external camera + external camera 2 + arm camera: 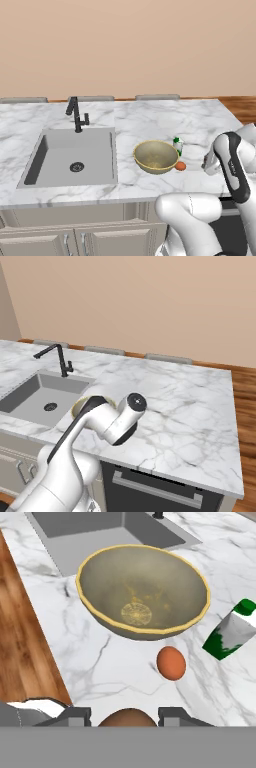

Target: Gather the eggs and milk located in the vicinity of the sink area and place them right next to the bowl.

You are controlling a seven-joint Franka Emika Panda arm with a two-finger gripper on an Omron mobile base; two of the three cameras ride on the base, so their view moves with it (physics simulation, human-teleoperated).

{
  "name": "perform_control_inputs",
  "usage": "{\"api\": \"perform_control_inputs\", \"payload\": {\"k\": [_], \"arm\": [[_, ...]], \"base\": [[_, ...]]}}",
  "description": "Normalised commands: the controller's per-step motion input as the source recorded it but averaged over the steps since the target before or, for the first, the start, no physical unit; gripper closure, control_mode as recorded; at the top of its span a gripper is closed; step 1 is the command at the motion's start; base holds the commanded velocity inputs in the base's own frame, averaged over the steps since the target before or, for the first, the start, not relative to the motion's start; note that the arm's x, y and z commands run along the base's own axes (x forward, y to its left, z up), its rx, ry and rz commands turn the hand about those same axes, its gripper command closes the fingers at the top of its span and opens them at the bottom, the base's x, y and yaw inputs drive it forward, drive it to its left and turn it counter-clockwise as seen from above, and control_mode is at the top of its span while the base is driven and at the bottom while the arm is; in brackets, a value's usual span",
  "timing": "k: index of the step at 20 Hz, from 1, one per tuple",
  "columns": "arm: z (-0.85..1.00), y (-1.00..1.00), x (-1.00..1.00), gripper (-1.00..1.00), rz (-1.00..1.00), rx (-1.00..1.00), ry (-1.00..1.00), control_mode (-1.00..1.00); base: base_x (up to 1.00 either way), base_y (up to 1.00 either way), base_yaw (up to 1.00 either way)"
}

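On the counter [150,120] right of the sink [70,156], bowl [155,156], milk [178,145] and orange egg [180,166] already sit grouped. From the left base camera, milk stands just beside the bowl's rim at about 2 o'clock; orange egg lies just beside it at about 4 o'clock.

Gripper [125,714]: jaws narrow, closed around the brown egg [126,717], which shows as a rounded top between the two tips at the bottom of the hand view. The held egg hangs over the marble short of the orange egg, bowl beyond at 12 o'clock.

Step in hand, as I judge it: set the brown egg down next to the bowl.
- Lower until the egg is touching or nearly touching the marble before releasing; an egg let go from height will roll.
- Pick bare counter beside the orange egg, not on it; a knock could send either one rolling.
- Keep clear of the milk at 2 o'clock in the hand view; it looks easy to tip.
- Open gently, lift straight away.

View differences:
- Hand camera gives the grip and brown egg, bowl interior, spacing of orange egg and milk.
- Left base camera gives the whole layout, faucet [76,113] and drain.
- Right base camera: arm covers the bowl [80,404] except a sliver of rim; sink [42,396] visible.
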Motion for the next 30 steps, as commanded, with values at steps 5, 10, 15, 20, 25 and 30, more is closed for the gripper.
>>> {"api": "perform_control_inputs", "payload": {"k": [5,10,15,20,25,30], "arm": [[-0.31,0.17,0.14,1.0,0.0,0.05,0.0,-1.0],[-0.16,0.04,0.08,1.0,0.0,0.0,0.0,-1.0],[-0.07,-0.02,0.24,1.0,0.06,0.01,-0.01,-1.0],[-0.25,0.06,0.24,1.0,0.08,0.11,0.0,-1.0],[-0.23,0.0,0.13,1.0,0.05,0.13,0.0,-1.0],[-0.11,0.0,0.19,1.0,0.04,0.09,0.0,-1.0]], "base": [[0.0,0.0,0.0],[0.0,0.0,0.0],[0.0,0.0,0.0],[0.0,0.0,0.0],[0.0,0.0,0.0],[0.0,0.0,0.0]]}}
